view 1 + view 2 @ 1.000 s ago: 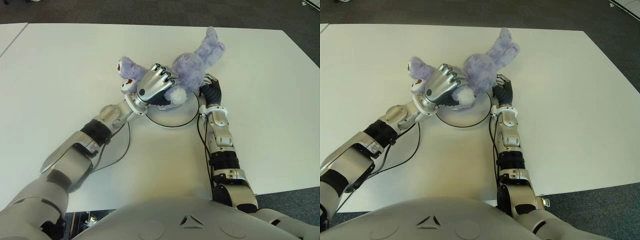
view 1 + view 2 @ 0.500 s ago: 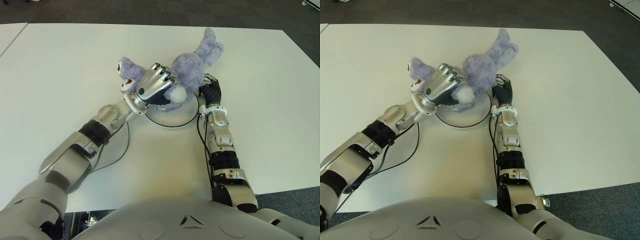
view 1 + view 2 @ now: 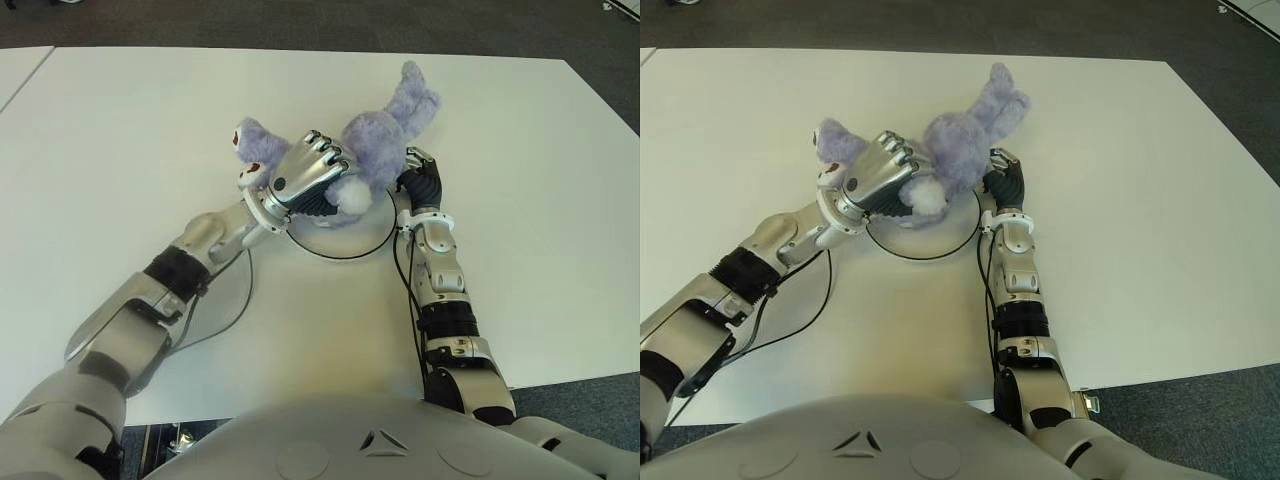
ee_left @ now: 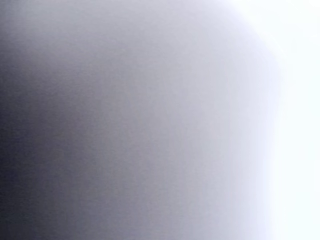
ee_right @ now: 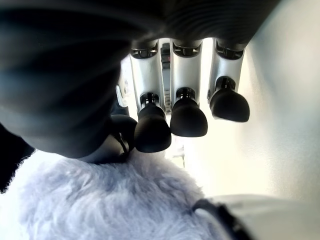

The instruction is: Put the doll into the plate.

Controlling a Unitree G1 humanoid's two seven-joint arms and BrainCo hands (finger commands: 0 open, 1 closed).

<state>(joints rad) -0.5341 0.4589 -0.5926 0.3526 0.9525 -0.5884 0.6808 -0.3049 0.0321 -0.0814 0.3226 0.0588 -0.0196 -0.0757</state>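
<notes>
Left hand (image 3: 310, 178) clasped the fluffy lilac plush doll (image 3: 365, 165) over the round white plate (image 3: 345, 232); doll's long axis slanted away right, partly overhanging. Right hand (image 3: 420, 180) (fingers relaxed, empty) beside plate's right rim.

No text, label, brand or number can be read anywhere in these views. The surfaces in sight carry no legible markings or signs.
</notes>
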